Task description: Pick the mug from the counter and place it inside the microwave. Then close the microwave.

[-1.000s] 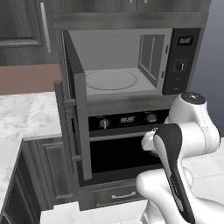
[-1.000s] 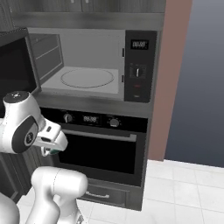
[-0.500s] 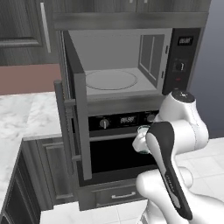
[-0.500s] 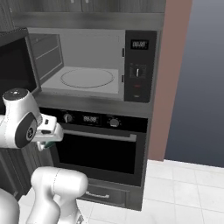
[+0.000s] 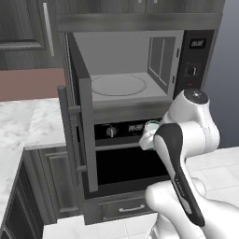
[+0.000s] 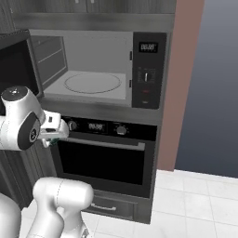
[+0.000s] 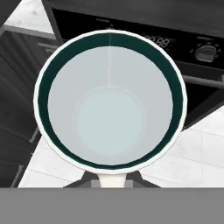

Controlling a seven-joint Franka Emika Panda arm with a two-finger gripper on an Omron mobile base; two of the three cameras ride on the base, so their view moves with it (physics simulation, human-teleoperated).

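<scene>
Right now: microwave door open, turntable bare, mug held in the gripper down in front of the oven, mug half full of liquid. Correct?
One thing is off: the mug is empty, not half full. The hand view looks straight into it and shows a bare pale bottom. The rest stands: the microwave door is open, its turntable bare, and the gripper holds the mug in front of the oven.

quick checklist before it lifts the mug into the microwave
1. Mug held by the hand: ok, shut on it.
2. Mug empty inside: ok.
3. Microwave door open: ok, swung wide to the left.
4. Turntable free of other items: ok.
5. Mug level with the cavity: not ok, it sits lower, in front of the oven panel.
6. Clearance past the door edge: cannot tell.
</scene>
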